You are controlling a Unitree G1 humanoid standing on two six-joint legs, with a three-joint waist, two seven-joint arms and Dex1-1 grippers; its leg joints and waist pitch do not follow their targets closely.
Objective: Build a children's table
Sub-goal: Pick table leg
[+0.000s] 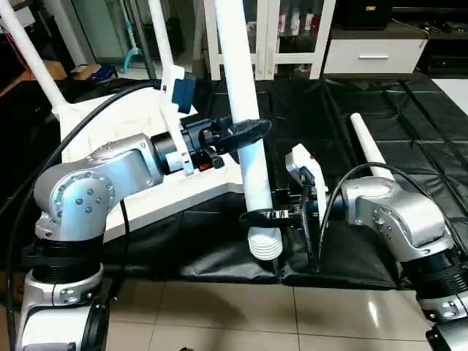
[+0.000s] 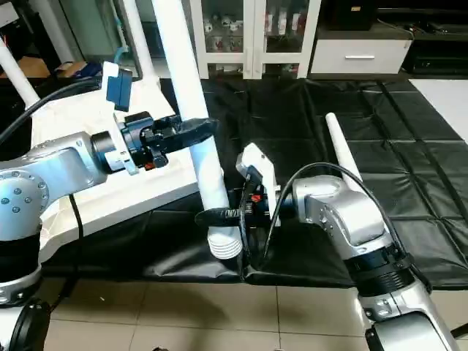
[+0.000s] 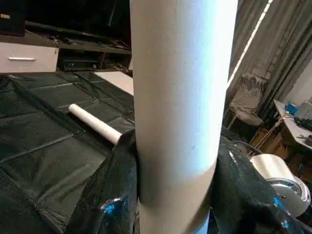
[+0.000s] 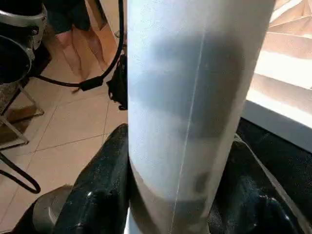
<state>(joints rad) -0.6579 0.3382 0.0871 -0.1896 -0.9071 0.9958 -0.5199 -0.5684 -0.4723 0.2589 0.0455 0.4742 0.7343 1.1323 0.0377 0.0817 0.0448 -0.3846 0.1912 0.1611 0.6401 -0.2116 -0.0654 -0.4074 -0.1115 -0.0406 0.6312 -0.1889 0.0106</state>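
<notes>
Table under black mat (image 1: 409,131) — cabinet (image 2: 248,36) behind. Left gripper (image 1: 245,133) and right gripper (image 1: 281,215) both clench upright leg (image 1: 245,110).

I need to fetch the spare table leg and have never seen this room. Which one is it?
Find the black mat on the table. The spare leg lies flat on it, beside the right arm, pointing toward the white cabinet. Unlike the leg held upright by both grippers, nothing touches it.
</notes>
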